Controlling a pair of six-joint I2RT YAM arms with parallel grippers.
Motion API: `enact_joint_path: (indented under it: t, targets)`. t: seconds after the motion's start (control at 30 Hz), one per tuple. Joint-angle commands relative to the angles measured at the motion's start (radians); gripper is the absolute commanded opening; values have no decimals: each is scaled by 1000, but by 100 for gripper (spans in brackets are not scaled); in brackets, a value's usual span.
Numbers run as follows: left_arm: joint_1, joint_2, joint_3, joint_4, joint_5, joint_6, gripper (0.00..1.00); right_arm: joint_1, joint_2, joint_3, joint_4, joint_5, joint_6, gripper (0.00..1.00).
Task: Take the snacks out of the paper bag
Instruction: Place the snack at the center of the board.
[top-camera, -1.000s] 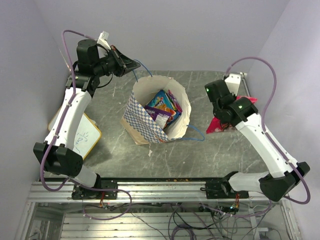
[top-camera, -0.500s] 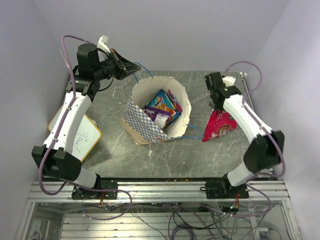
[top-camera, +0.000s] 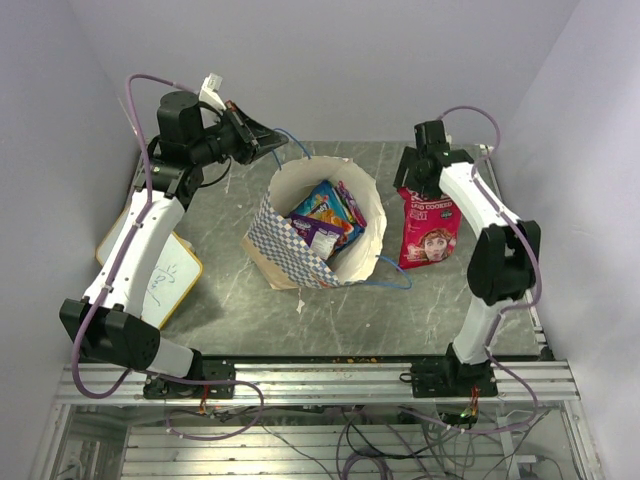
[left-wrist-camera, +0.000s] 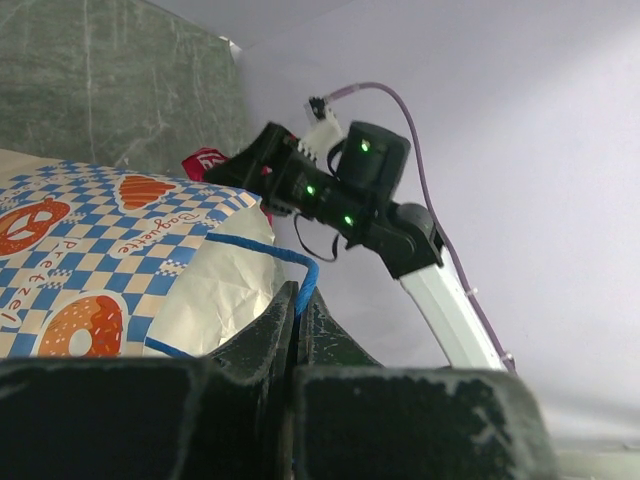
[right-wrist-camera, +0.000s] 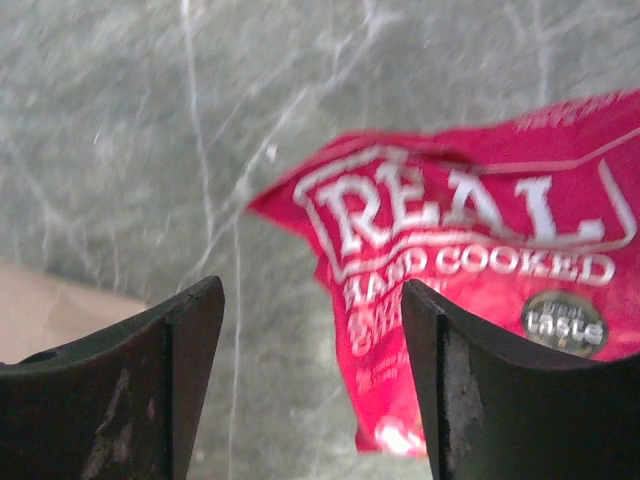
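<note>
The paper bag stands at frame centre on the bench, with snacks inside. Centre right, the red crisp packet lies flat. The right pincer hangs released over its top edge: set-down step. Upper left, the left pincer is clenched on the blue cord handle. Next, probably: the right pincer stays above the packet.

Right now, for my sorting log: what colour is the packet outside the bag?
The packet is red, white lettering; right wrist view.
</note>
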Motion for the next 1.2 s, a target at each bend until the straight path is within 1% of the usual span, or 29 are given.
enact_joint_path:
  t: [0.0,0.1,0.2,0.27,0.33,0.4,0.5,0.57,0.63,0.73,0.87,1.0,1.17]
  targets:
    - [-14,-32,16,92,28,-26,7,2,-201,-129,41,-158,-64,73]
    - [-14,-27,11,113,37,-35,7,2,-303,-212,39,-215,-78,74]
    - [-16,-22,6,130,42,-42,7,-1,-384,-295,31,-200,-88,78]
    - [-17,-19,1,139,46,-49,7,-8,-425,-346,29,-162,-85,87]
    - [-16,-18,-2,141,52,-51,7,-42,-453,-393,19,-158,-75,91]
    - [-19,-24,-4,126,53,-45,7,-112,-477,-428,12,-213,-73,93]
    - [-19,-47,-27,121,47,-42,7,-207,-507,-502,57,-344,-85,94]
    - [-20,-58,-49,134,45,-51,7,-235,-502,-537,95,-417,-104,94]
    - [-22,-63,-63,143,47,-61,7,-241,-488,-568,161,-514,-111,94]
    - [-24,-57,-51,127,48,-61,7,-264,-472,-618,324,-658,-79,94]
    - [-34,-65,-11,68,29,-27,7,-303,-408,-700,519,-782,35,94]
    - [-42,-69,-20,74,25,-33,7,-353,-351,-777,683,-841,107,93]
    - [-62,-58,-10,115,19,-76,7,-369,-221,-795,806,-921,80,93]
